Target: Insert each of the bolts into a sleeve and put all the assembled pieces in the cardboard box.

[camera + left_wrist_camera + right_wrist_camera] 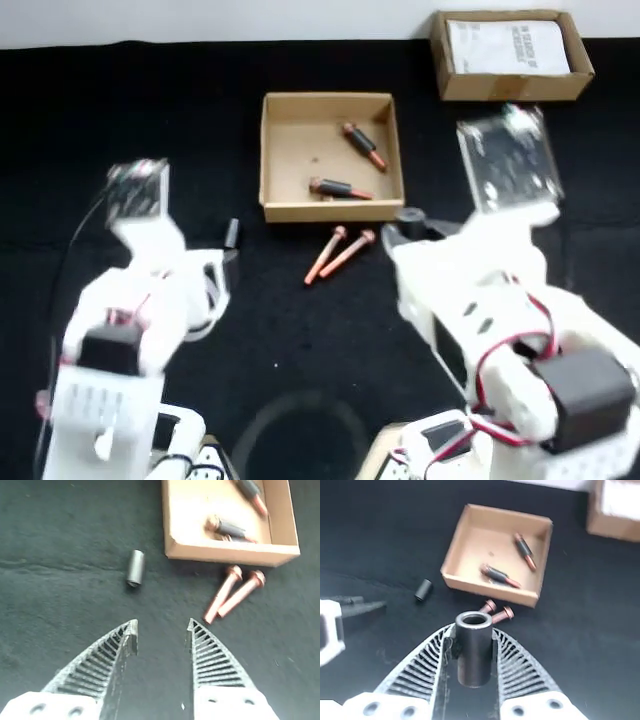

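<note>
Two bolts are left loose on the black surface (pixel 330 340). One bolt (pixel 324 257) and a second bolt (pixel 346 255) are laid side by side, nearly touching, just in front of the cardboard box (pixel 300 211), with the heads pointed toward it. Neither has been put in a sleeve yet.

Inside the box, two finished ones can already be seen. One assembled piece (pixel 362 145) is up near the far right corner, and another assembled piece (pixel 340 188) is closer to the front wall (both lying flat, apart from each other).

A sleeve (pixel 474 652) is gripped upright in the jaws of the right arm (pixel 480 290), open end up, with the jaws closed snugly on its sides. In the high view it's held just to the right of the loose bolts, near the box's front right corner.

A spare sleeve (pixel 231 233) is lying on its side on the surface, left of the box and well apart from the bolts. The jaws of the left arm (pixel 130 300) are about half open with nothing between them. They're placed near that spare sleeve without touching it.

Off at the far right corner a second cardboard box (pixel 510 88) is set, with a printed sheet (pixel 505 45) lying in it.
</note>
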`<action>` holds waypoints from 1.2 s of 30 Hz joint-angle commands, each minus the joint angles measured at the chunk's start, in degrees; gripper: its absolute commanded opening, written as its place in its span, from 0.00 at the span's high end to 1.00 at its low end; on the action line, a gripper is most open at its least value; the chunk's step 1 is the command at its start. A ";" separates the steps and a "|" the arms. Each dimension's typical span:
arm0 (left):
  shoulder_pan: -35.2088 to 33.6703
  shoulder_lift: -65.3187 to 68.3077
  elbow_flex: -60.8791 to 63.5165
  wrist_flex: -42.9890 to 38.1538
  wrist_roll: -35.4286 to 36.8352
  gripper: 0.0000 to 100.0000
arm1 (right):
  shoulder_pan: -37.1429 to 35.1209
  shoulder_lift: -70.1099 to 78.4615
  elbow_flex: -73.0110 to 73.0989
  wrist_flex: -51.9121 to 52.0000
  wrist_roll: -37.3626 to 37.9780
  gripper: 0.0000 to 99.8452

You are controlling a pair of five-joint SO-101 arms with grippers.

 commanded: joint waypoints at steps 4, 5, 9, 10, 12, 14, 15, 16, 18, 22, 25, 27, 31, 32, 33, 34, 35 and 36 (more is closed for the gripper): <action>11.12 23.78 -22.37 5.63 0.35 0.83 | 14.90 -10.95 14.37 0.31 1.93 0.99; 12.62 26.33 -24.48 6.07 0.35 0.83 | 17.36 -12.26 16.13 0.22 2.81 0.99; 16.57 36.62 -31.43 5.80 0.26 0.83 | 27.03 -16.66 22.99 -2.95 4.04 0.99; 17.27 39.25 -33.10 5.71 0.18 0.83 | 28.97 -17.89 25.01 -3.65 5.19 0.99; 18.68 44.70 -36.62 5.80 0.09 0.83 | 32.57 -20.62 29.32 -5.49 6.77 0.99; 19.47 50.51 -39.69 5.71 0.00 0.83 | 35.91 -23.43 34.07 -7.78 7.82 0.99; 19.74 53.58 -41.45 5.63 -0.26 0.83 | 37.32 -24.92 36.35 -8.66 8.88 0.99; 19.82 56.66 -43.21 5.63 -1.41 0.83 | 38.55 -26.51 38.55 -9.54 10.02 0.99; 19.82 62.90 -46.99 5.63 -3.25 0.83 | 40.48 -29.76 42.24 -11.12 11.96 0.99; 19.30 74.51 -54.90 5.89 -5.45 0.83 | 42.07 -35.56 47.78 -13.05 14.95 0.99; 17.98 81.10 -60.00 5.98 -7.30 0.83 | 41.71 -38.02 50.42 -13.14 16.09 0.99; 16.92 84.79 -63.16 6.07 -8.44 0.83 | 41.63 -38.64 51.12 -13.14 16.09 0.99; 15.69 90.77 -68.62 6.07 -10.90 0.83 | 41.63 -38.64 51.21 -13.14 16.09 0.99; 15.60 92.09 -69.93 5.98 -10.99 0.83 | 41.63 -38.64 51.21 -13.14 16.09 0.99; 15.60 93.32 -71.16 5.98 -10.99 0.83 | 41.63 -38.55 51.30 -13.23 16.09 0.99; 15.60 94.55 -72.75 5.98 -10.99 0.83 | 41.63 -38.55 51.30 -13.23 16.09 0.99; 15.78 95.69 -73.98 5.98 -10.99 0.83 | 41.63 -38.55 51.38 -13.67 16.09 0.99; 15.96 96.92 -75.30 5.98 -11.08 0.83 | 41.63 -38.55 51.91 -14.37 16.09 0.99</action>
